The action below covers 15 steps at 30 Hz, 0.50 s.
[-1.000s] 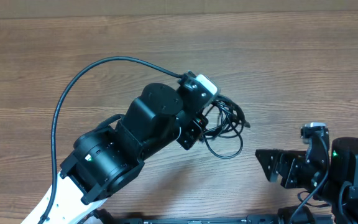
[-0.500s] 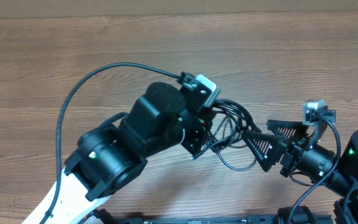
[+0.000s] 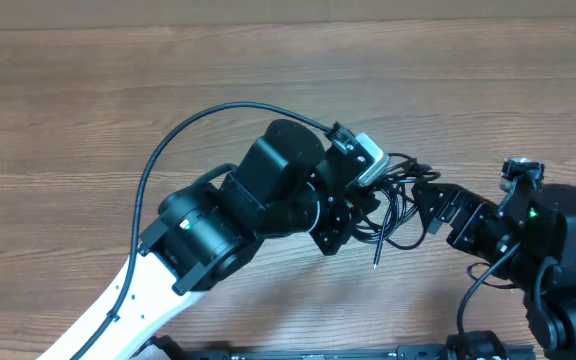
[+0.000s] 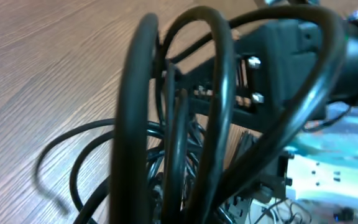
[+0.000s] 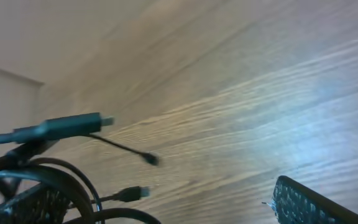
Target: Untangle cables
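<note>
**Now: left claw clamped on the knot, right claw spread wide**

Here the left gripper (image 3: 354, 212) is closed tight on the cables (image 3: 398, 195). Its wrist camera sees thick black loops rising right across the lens. The knotty bundle sits at that claw, right of centre above the wooden table (image 3: 118, 100); it is held up off the wood. One loose end trails toward the near edge, its plug tip (image 3: 376, 266) hanging free. Just right of the bundle, the right gripper (image 3: 430, 207) faces it with fingers spread apart, holding nothing. One ribbed pad (image 5: 303, 202) shows low in its own view, and cable loops show at the left.
</note>
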Available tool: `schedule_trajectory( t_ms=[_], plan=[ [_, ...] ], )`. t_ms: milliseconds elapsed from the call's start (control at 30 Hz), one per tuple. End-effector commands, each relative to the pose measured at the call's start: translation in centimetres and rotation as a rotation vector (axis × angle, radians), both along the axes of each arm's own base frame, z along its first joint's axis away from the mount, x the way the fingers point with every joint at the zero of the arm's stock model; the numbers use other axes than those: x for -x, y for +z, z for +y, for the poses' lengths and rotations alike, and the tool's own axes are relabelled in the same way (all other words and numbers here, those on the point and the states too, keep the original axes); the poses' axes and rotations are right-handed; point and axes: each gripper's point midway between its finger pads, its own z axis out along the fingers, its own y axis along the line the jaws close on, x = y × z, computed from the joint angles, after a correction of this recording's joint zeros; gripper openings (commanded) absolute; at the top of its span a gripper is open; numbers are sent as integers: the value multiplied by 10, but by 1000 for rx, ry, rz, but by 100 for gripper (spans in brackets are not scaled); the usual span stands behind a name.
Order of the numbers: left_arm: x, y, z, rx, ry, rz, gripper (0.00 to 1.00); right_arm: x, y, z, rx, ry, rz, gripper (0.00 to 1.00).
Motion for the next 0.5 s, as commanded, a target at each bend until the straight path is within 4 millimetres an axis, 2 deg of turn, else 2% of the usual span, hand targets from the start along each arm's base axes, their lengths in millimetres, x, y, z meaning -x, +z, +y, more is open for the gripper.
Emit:
schedule_trajectory(
  t_ms=[0,100,167,267,367,467],
  plan=[
    [32,29,-5,85,-239,-113,4,-11,-15,-41,122,-213,57,100],
    [40,30,-5,95,-297,-136,4,-11,-20,-48,156,-241,82,100],
    [39,28,0,70,-276,-142,4,-5,-26,-59,208,-283,110,100],
    [35,24,13,21,-214,-161,4,3,-32,-65,237,-298,147,100],
    [24,27,30,-34,-110,-221,4,7,-36,-55,194,-258,175,100],
    [5,22,45,-114,6,-271,4,11,-35,-26,160,-46,163,100]
  ],
)
